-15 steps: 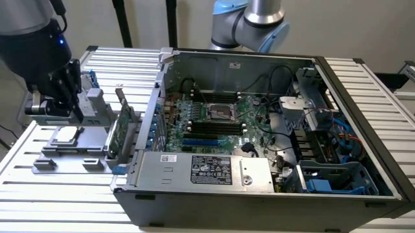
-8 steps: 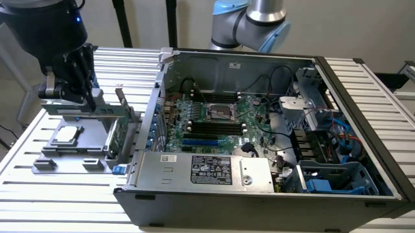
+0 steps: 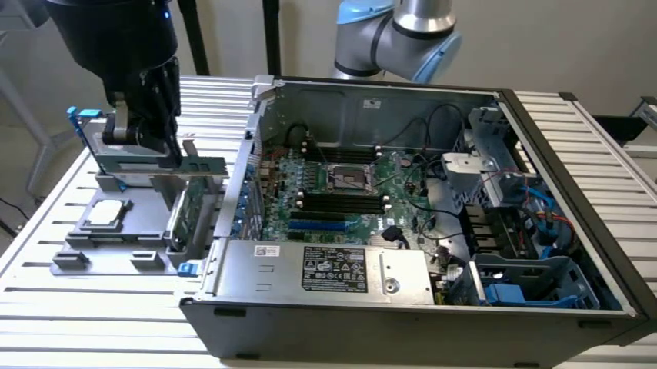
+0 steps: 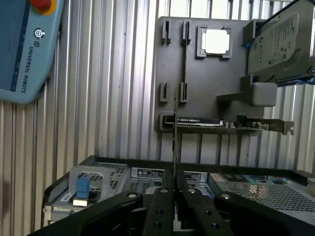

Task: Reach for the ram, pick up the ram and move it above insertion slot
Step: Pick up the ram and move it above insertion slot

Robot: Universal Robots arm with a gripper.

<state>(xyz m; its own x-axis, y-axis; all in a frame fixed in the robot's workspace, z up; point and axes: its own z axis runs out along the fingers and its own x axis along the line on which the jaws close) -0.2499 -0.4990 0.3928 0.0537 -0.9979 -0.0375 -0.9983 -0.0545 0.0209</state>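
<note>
Gripper (image 3: 183, 157): clamped on the ram (image 3: 202, 164), lifted above the grey holder tray (image 3: 113, 250).
Ram (image 4: 175, 132): edge-on between the fingers (image 4: 162, 209).
Nearby: open computer case (image 3: 411, 231), at the exterior view's right.

1. An open computer case (image 3: 411, 323) sits on a slatted metal table (image 3: 92, 323), its motherboard (image 3: 339, 192) exposed.
2. A grey parts holder (image 4: 206, 83) lies beside the case on the exterior view's left.
3. On the holder rest a silver processor chip (image 4: 215, 41), a hard drive (image 4: 278, 42) and an expansion card (image 4: 231, 125).
4. A teach pendant (image 4: 24, 49) lies on the table.
</note>
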